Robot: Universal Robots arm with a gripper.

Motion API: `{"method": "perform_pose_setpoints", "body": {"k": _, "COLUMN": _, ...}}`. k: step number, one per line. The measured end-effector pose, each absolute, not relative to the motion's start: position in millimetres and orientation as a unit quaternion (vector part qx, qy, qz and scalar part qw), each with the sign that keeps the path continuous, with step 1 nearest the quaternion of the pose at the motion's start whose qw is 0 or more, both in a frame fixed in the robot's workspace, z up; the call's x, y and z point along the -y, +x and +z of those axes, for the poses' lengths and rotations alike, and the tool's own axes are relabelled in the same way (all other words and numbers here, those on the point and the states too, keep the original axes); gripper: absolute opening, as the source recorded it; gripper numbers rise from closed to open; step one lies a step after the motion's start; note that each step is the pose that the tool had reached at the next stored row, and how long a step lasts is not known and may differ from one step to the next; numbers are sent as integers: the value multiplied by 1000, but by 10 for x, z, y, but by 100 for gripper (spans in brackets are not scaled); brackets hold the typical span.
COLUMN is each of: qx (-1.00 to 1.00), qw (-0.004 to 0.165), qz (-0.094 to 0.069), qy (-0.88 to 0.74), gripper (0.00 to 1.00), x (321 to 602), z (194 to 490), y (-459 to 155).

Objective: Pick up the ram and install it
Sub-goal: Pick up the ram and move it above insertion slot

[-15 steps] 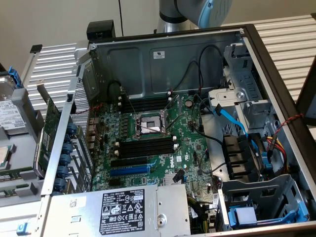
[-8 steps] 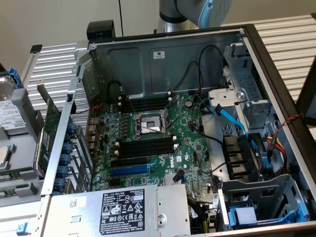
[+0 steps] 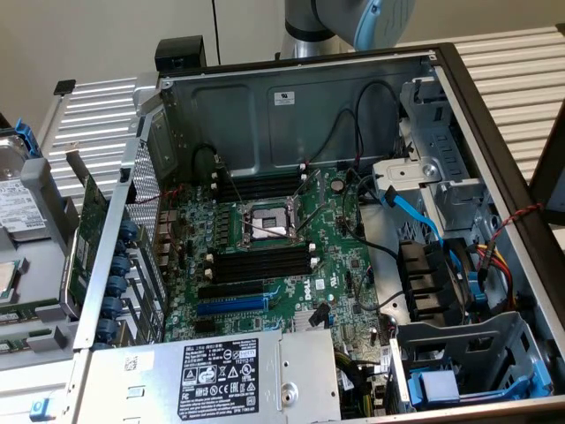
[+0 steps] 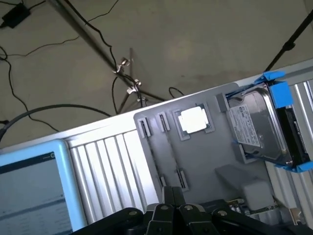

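My gripper is shut with nothing between its fingers, and it hangs high over a grey parts tray. A long thin green board, the ram as far as I can tell, stands on edge in that tray at the exterior view's left. The open computer case holds the motherboard. Its long black memory slots with white end clips sit on both sides of the processor socket. The arm's grey and blue joint shows behind the case's back wall.
A hard drive in a blue carrier lies on the tray beside a square chip. A wider green card with a metal bracket leans outside the case's left wall. Cables, a drive cage and the power supply crowd the case.
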State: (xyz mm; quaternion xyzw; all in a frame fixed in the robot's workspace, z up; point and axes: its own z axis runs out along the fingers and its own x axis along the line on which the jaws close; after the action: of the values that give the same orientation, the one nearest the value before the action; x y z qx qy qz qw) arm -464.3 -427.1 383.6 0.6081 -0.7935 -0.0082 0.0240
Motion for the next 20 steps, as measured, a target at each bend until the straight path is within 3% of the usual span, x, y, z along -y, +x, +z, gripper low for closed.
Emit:
{"method": "perform_pose_setpoints", "body": {"k": 13, "qx": 716, "qw": 24, "qz": -5, "qy": 698, "gripper": 10, "x": 4271, "z": 3809, "y": -4644}}
{"method": "perform_pose_setpoints", "body": {"k": 20, "qx": 687, "qw": 7, "qz": 11, "qy": 727, "gripper": 10, "x": 4272, "z": 3798, "y": -4643}}
